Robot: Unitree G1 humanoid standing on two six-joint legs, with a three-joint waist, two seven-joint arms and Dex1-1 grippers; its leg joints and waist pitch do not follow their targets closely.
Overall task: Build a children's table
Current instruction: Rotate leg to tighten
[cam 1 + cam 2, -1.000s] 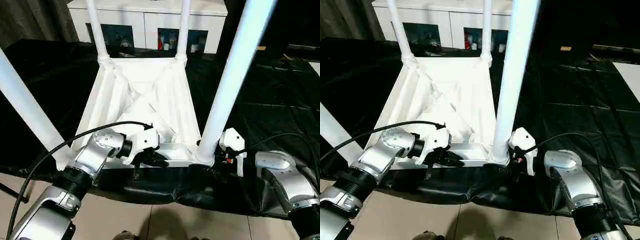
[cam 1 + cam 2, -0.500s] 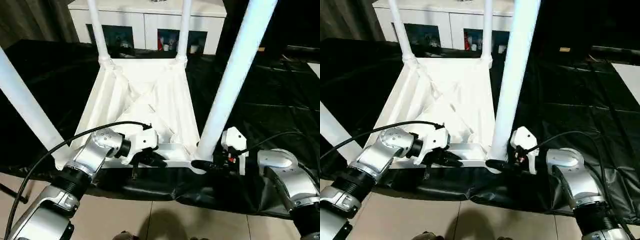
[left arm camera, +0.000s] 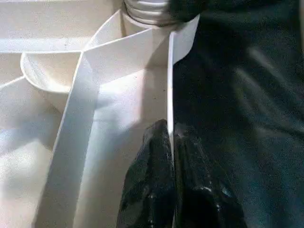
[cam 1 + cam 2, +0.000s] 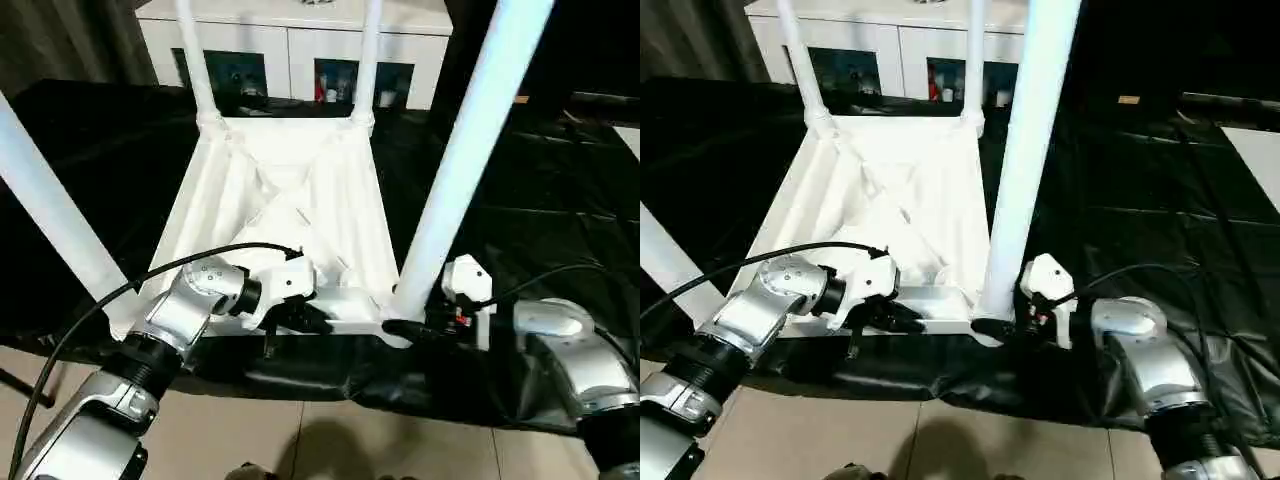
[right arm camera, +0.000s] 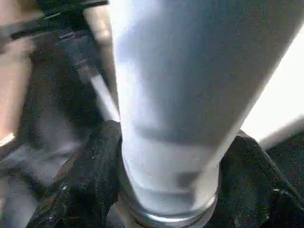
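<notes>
Since a second ago, right gripper (image 4: 405,328) closed in around near-right leg (image 4: 455,170) base, fingers (image 5: 88,175) flanking it. Upside down on black work table (image 4: 560,190) lies tabletop (image 4: 290,190), all four legs standing in sockets. Left gripper (image 3: 172,190) pinches near rim. Left, probably: seating that leg, flipping upright.

Colours we record on the bench

We list a white children's table (image 4: 300,190) with white ribbed underside and white tube legs (image 4: 465,160); a glossy black cover (image 4: 560,200) on the work table; a white cabinet (image 4: 290,40) with dark glass doors; silver forearms (image 4: 175,320); black gripper fingers (image 3: 142,190); beige floor tiles (image 4: 300,440).
</notes>
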